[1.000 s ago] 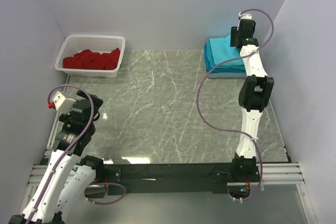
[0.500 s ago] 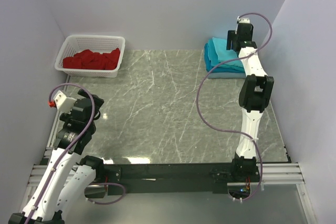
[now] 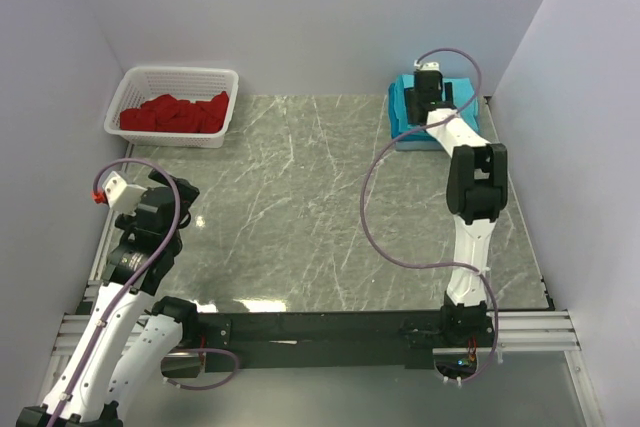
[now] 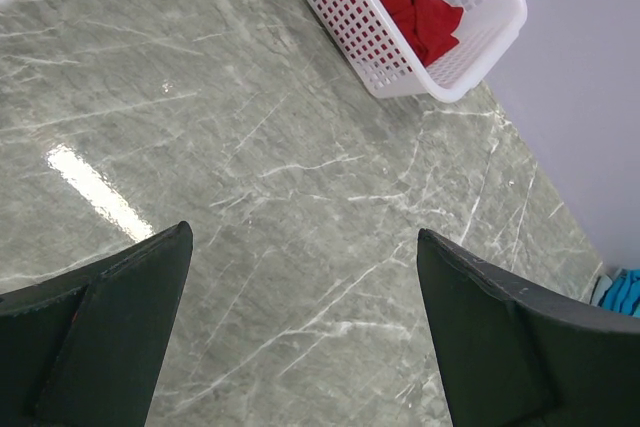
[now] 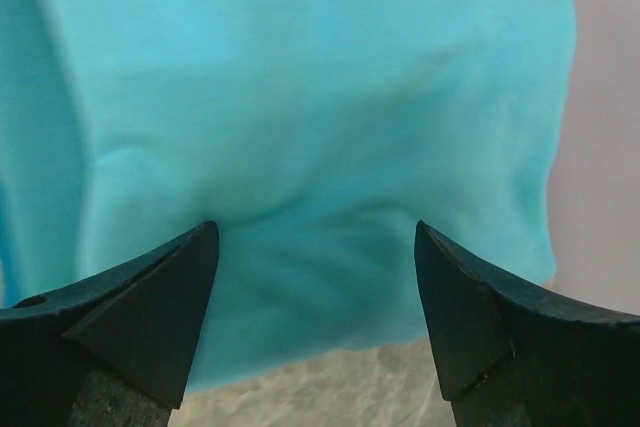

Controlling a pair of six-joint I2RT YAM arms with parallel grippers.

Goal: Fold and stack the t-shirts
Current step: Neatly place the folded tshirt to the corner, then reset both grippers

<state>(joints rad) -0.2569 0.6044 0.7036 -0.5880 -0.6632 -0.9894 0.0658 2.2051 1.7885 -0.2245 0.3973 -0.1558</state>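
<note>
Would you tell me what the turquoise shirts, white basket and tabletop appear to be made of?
The t-shirts look like soft matte fabric: they dimple and crease. The basket looks like white moulded plastic, with a regular lattice wall. The tabletop seems polished grey-green stone or a marble-look laminate: white veins, bright glare.

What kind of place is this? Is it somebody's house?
Probably not a house. It looks like a robot lab booth: the left arm and right arm are bolted to a table, plain walls close it in, with a laundry basket and t-shirts.
</note>
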